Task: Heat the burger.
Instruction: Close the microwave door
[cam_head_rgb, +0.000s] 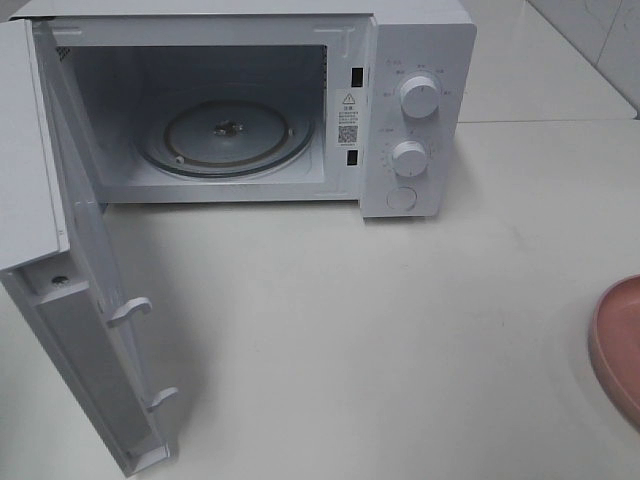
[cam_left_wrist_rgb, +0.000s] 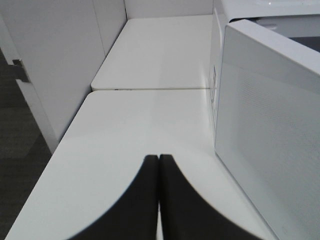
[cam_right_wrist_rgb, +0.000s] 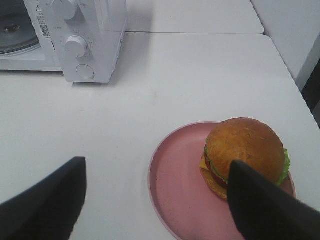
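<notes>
Where plate (cam_right_wrist_rgb: 170, 200) bears burger (cam_right_wrist_rgb: 245, 150)

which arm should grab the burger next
Right. Its open gripper hangs just short of the burger on the pink plate; the left gripper is shut beside the microwave door.

Left hand (cam_left_wrist_rgb: 159, 165) has fingers pressed together; right hand (cam_right_wrist_rgb: 157, 175) fingers spread wide.
</notes>
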